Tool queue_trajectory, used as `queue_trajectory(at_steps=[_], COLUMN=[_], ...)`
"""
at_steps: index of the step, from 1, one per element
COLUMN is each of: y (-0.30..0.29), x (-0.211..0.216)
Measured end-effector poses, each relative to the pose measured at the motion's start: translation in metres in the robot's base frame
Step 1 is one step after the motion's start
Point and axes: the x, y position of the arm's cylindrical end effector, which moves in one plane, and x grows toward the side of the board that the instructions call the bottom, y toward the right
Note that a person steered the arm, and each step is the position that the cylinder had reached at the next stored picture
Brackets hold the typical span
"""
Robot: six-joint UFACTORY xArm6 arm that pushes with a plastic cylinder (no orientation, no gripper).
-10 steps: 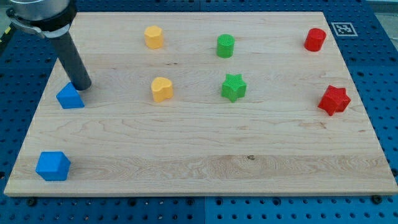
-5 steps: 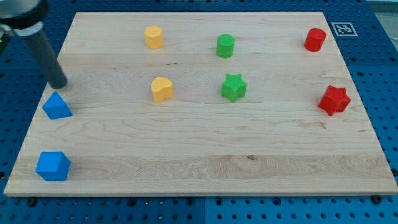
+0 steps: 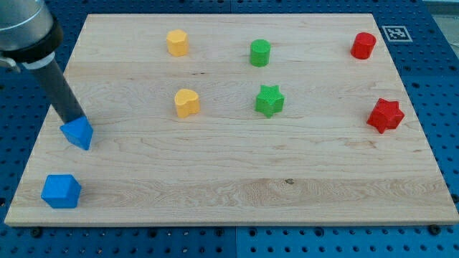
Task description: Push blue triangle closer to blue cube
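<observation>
The blue triangle [image 3: 78,133] lies near the board's left edge, turned with a corner pointing down. The blue cube [image 3: 61,191] sits at the board's bottom-left corner, below the triangle with a gap of bare wood between them. My tip [image 3: 72,118] touches the triangle's upper left side, with the dark rod rising toward the view's top left.
A yellow block [image 3: 177,42] and a yellow heart [image 3: 186,103] stand left of centre. A green cylinder [image 3: 260,53] and a green star [image 3: 270,100] are at centre. A red cylinder [image 3: 363,45] and a red star [image 3: 385,115] are at the right. The wooden board [image 3: 237,179] rests on a blue pegboard.
The blue triangle moved down and left, then shifted right and lower and rotated. My tip swung left, then came back down against the triangle's upper side.
</observation>
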Motion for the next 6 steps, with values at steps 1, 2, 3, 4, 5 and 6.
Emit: queue_trajectory(at_steps=[1, 2, 3, 4, 5, 6], y=[0.000, 0.000, 0.026, 0.040, 0.036, 0.034], x=[0.014, 0.022, 0.008, 0.013, 0.035, 0.035])
